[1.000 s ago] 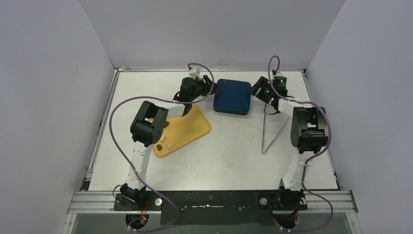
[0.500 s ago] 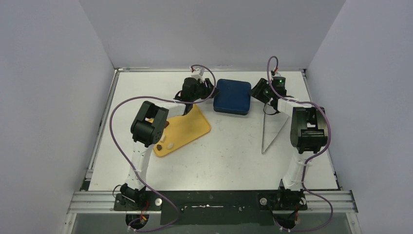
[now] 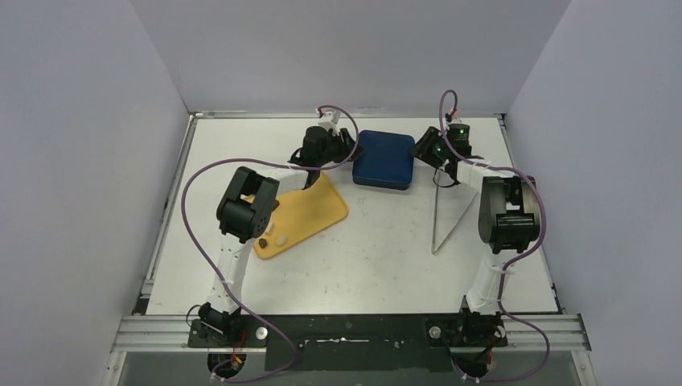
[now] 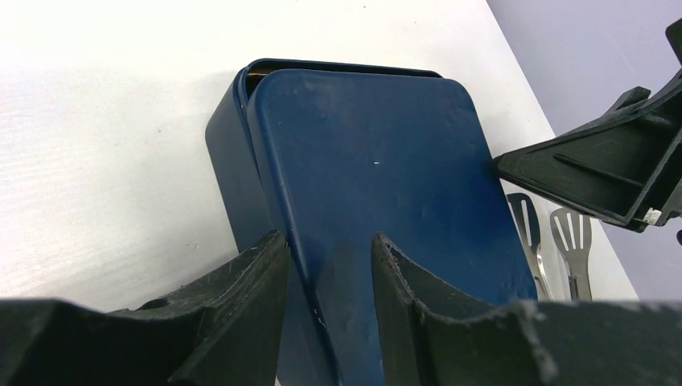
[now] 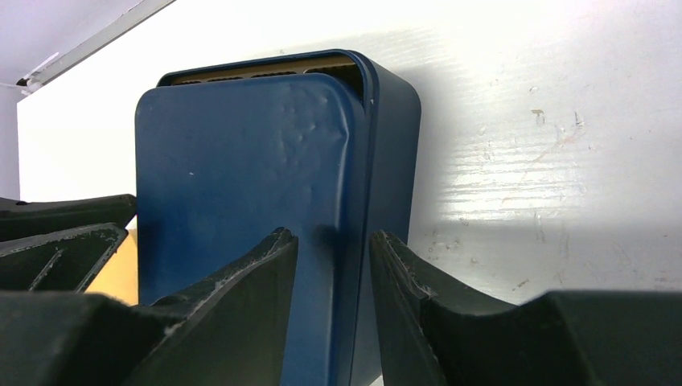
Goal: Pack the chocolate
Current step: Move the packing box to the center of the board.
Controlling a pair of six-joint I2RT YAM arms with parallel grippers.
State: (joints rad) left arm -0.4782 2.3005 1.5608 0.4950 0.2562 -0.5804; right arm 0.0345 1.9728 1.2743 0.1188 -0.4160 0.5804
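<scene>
Chocolate is lying on the yellow tray, nearer my left arm. I'm seeing the left fingers and right fingers narrowly parted astride opposite ends of the blue box lid; I cannot tell whether they are gripping it.

The dark blue box is hemmed in on both sides: left gripper at its left edge, right gripper at its right. Its lid is reachable from above. Yellow tray and tongs flank the open near worktop.
</scene>
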